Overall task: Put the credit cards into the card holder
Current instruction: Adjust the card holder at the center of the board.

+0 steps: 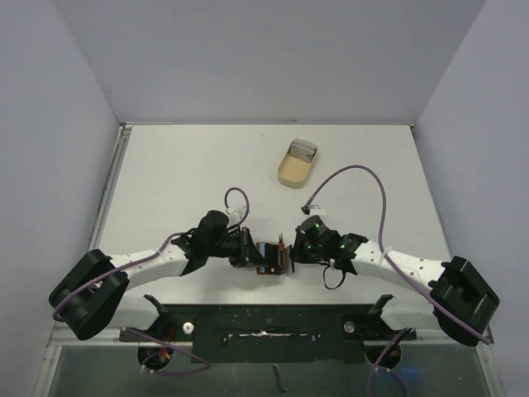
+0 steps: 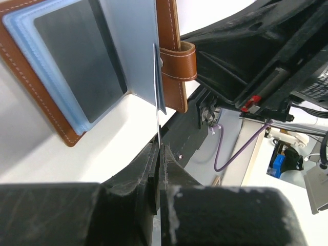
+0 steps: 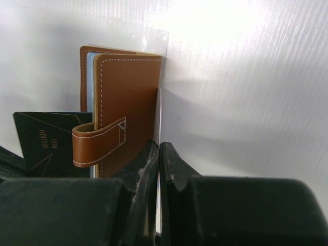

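Insertion step in hand. Left gripper is clenched on a thin dark credit card, edge-on at the open reddish-brown leather card holder between both arms. Right gripper pinches a thin clear leaf beside its cover. We judge the next move needs alignment with a slot.

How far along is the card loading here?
Done: a dark card appears seated in a blue sleeve of the open card holder. In hand: left gripper jaws shut on what looks like a dark card, edge-on beside the holder; right gripper jaws pinch a clear sheet by the upright cover. Remaining: sliding that card in.
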